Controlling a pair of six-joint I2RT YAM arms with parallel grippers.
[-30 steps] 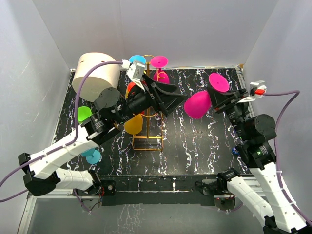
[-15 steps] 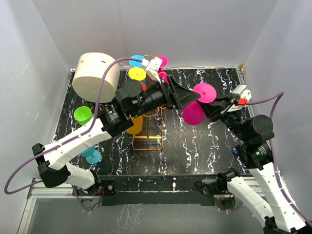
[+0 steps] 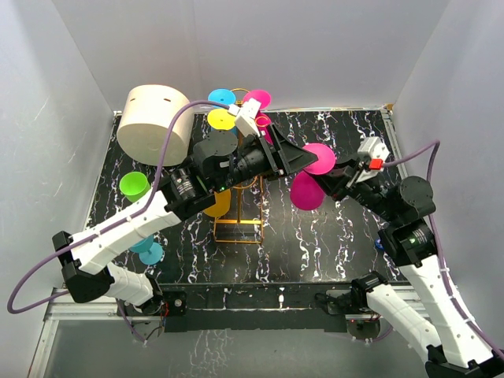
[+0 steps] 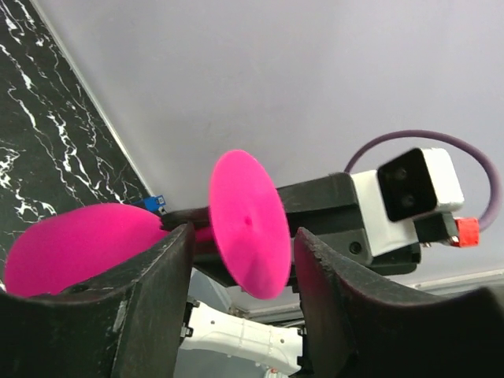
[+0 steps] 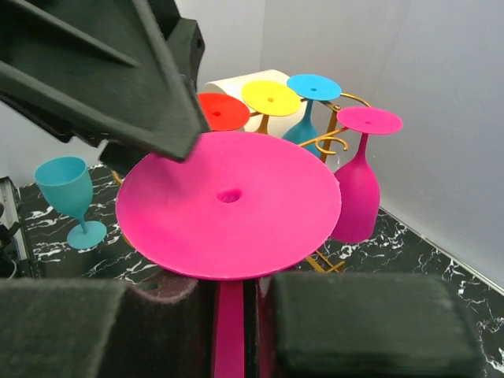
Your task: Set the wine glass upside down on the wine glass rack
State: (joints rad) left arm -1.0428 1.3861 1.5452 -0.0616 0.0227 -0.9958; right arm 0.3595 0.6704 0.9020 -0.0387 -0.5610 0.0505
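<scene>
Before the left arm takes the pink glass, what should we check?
1. Right gripper shut on the pink glass stem: ok.
2. Left gripper open, one finger on each side of the glass's foot: ok.
3. Left gripper holding the glass: not ok, not closed yet.
4. Glass upside down: ok.
5. Free hook on the rack: cannot tell.

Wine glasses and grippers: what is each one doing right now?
Pink wine glass: upside down, held by its stem, off the rack.
Right gripper: shut on the stem.
Left gripper: open, either side of the glass's foot.
Wine glass rack: upright, glasses hanging upside down.
Green glass: upright on table.
Teal glass: upright on table.
</scene>
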